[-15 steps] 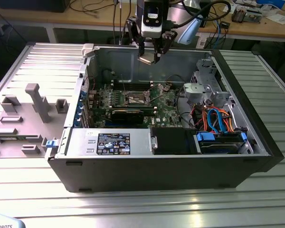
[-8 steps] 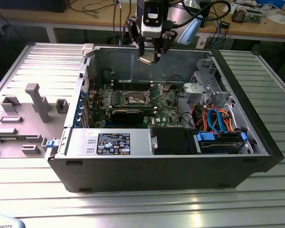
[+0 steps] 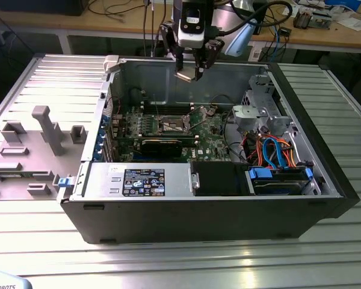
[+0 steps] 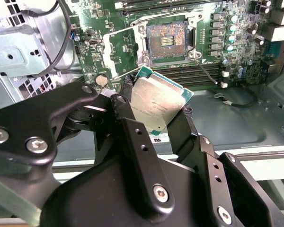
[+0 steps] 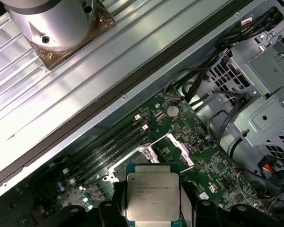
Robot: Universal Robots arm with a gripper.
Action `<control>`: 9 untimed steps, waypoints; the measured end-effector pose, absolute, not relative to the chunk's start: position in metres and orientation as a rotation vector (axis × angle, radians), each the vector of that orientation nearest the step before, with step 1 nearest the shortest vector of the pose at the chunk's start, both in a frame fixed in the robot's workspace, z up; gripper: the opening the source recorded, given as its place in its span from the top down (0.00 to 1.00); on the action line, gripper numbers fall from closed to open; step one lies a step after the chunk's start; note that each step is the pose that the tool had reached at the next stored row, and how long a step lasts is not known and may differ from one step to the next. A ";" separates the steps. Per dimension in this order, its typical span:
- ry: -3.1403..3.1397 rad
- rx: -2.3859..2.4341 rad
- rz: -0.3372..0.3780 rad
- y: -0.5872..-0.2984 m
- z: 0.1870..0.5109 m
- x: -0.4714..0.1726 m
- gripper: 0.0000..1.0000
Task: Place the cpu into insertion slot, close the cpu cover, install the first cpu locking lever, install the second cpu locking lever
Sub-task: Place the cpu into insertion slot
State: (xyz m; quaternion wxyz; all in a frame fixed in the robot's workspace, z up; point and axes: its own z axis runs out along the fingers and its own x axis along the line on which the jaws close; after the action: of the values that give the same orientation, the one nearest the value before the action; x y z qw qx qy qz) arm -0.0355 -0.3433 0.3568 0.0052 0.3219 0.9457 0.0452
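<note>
My gripper hangs above the open computer case, shut on the cpu. In both wrist views the cpu is a square chip with a silver top and green edge, pinched between the black fingers. Below it on the green motherboard lies the insertion slot, dark and bare, with a silvery rim. The cpu cover is swung open beside the slot. A thin wire lever stands free near the slot.
A black expansion card lies across the board in front of the slot, with memory slots beside it. The drive cage and orange and blue cables fill the exterior view's right. A grey fixture plate sits outside the case.
</note>
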 end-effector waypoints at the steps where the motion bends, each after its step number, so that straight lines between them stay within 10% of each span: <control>1: 2.945 1.049 0.141 -0.343 0.356 -0.036 0.46; 9: 2.873 1.220 0.140 -0.343 0.355 -0.036 0.46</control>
State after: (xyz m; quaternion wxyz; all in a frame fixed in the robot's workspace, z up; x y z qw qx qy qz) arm -0.0356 -0.3433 0.3548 0.0085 0.3905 0.9195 0.0447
